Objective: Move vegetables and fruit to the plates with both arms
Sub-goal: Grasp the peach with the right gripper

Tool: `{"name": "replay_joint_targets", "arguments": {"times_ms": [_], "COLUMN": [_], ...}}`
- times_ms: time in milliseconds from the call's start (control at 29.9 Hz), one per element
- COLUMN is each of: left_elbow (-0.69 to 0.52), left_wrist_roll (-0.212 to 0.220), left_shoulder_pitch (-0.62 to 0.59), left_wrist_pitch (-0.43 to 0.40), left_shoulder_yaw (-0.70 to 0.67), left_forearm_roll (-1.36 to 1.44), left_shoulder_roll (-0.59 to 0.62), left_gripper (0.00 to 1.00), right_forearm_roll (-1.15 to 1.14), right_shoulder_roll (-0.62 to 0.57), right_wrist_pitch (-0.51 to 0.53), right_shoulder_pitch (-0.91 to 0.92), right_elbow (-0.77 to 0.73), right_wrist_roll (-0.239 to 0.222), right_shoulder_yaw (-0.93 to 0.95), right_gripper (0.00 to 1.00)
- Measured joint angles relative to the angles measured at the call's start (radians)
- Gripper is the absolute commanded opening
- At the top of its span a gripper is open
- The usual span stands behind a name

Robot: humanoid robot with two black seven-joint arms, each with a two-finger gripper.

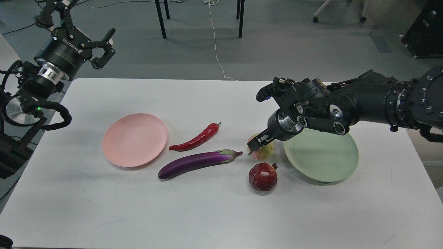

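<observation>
The peach (265, 152) lies at table centre-right, left of the pale green plate (322, 157). My right gripper (258, 140) is low over the peach's upper left side and hides part of it; its fingers are dark and I cannot tell them apart. The pomegranate (263, 177) sits just in front of the peach. The red chili (197, 139) and the purple eggplant (197, 162) lie side by side in the middle. The pink plate (135, 140) is to their left and holds nothing. My left gripper (81, 31) is open and empty, raised beyond the table's far left corner.
The white table (207, 97) ends at its far edge just behind both arms. Black furniture legs (161, 17) and a white cable (216, 45) are on the grey floor behind. A black case (425, 31) stands at the far right.
</observation>
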Motion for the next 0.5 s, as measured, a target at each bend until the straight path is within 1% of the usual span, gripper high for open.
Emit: {"name": "replay_joint_targets", "arguments": {"times_ms": [100, 167, 200, 301, 401, 501], "left_elbow": [0.0, 0.001, 0.001, 0.002, 0.002, 0.002], "left_wrist_roll": [0.0, 0.0, 0.0, 0.0, 0.0, 0.002], "left_shoulder_pitch": [0.0, 0.0, 0.0, 0.0, -0.002, -0.002], "left_wrist_pitch": [0.001, 0.001, 0.001, 0.001, 0.001, 0.001], "left_shoulder_yaw": [0.0, 0.001, 0.001, 0.002, 0.002, 0.002], "left_forearm_roll": [0.0, 0.0, 0.0, 0.001, 0.001, 0.001], "left_shoulder_roll": [0.0, 0.001, 0.002, 0.005, 0.008, 0.008], "left_gripper": [0.98, 0.98, 0.98, 0.98, 0.98, 0.98], "right_forearm_roll": [0.0, 0.002, 0.002, 0.003, 0.009, 0.016], "right_shoulder_roll": [0.0, 0.006, 0.008, 0.011, 0.006, -0.015], "right_wrist_pitch": [0.0, 0.0, 0.0, 0.0, 0.0, 0.0], "right_shoulder_pitch": [-0.014, -0.024, -0.029, -0.042, -0.04, -0.015], "right_elbow": [-0.006, -0.019, -0.024, -0.03, -0.028, 0.005], "right_wrist_roll": [0.0, 0.0, 0.0, 0.0, 0.0, 0.015], "right_shoulder_yaw": [0.002, 0.01, 0.016, 0.028, 0.034, 0.052], "right_gripper": [0.84, 0.79, 0.76, 0.6, 0.55, 0.53]}}
